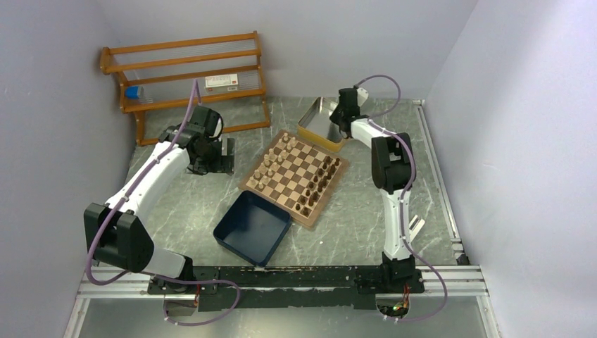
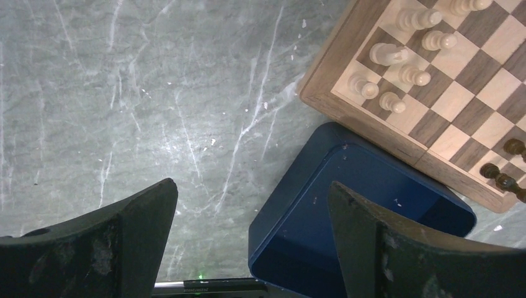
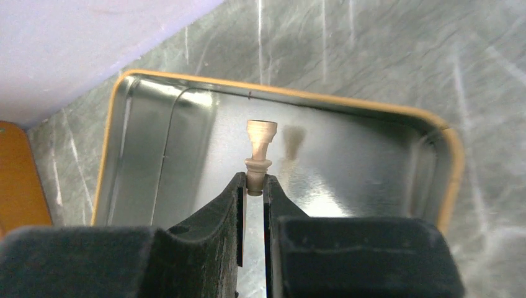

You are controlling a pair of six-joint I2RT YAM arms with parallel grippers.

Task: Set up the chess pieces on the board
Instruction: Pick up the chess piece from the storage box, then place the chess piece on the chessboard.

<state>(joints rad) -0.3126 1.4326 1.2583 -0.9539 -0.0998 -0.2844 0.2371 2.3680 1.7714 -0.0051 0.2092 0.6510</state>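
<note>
One small light tan wooden chess piece (image 3: 259, 146) is pinched by the right gripper (image 3: 253, 186) inside the shiny metal tin (image 3: 155, 155), ready for the checkered wooden board (image 1: 299, 169) just beside; the left gripper (image 2: 251, 198) hovers, jaws spread wide.

right pincer (image 1: 339, 128) hangs over the metal tin (image 1: 314, 117) beside the board (image 1: 296, 170).
</note>
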